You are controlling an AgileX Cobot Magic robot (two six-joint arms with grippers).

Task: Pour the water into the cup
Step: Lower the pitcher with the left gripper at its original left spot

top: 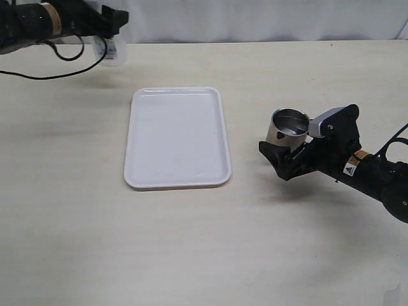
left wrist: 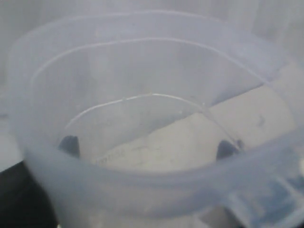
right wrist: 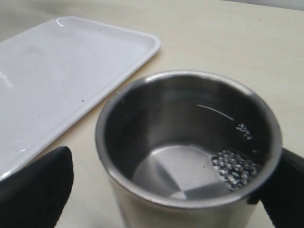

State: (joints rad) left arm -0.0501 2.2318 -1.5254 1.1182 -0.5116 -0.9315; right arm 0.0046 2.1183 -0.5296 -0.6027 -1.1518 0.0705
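The steel cup [top: 290, 127] stands on the table right of the tray. In the right wrist view the cup [right wrist: 190, 118] holds a little clear water with a patch of bubbles [right wrist: 235, 168]. My right gripper [top: 285, 156] [right wrist: 161, 190] is open and straddles the cup. One black finger [right wrist: 38, 185] stands clear of its wall and the other [right wrist: 287, 185] lies at its rim. At the far left back, my left gripper [top: 113, 25] [left wrist: 148, 147] is shut on the clear jug [top: 113, 52] [left wrist: 142, 57]. Its dark fingertips [left wrist: 69, 145] show through the jug's walls.
A white rectangular tray [top: 178, 185] [right wrist: 71, 61] lies in the middle of the table between the two arms. A black cable [top: 44, 75] from the left arm trails over the back left of the table. A pale curtain closes off the back.
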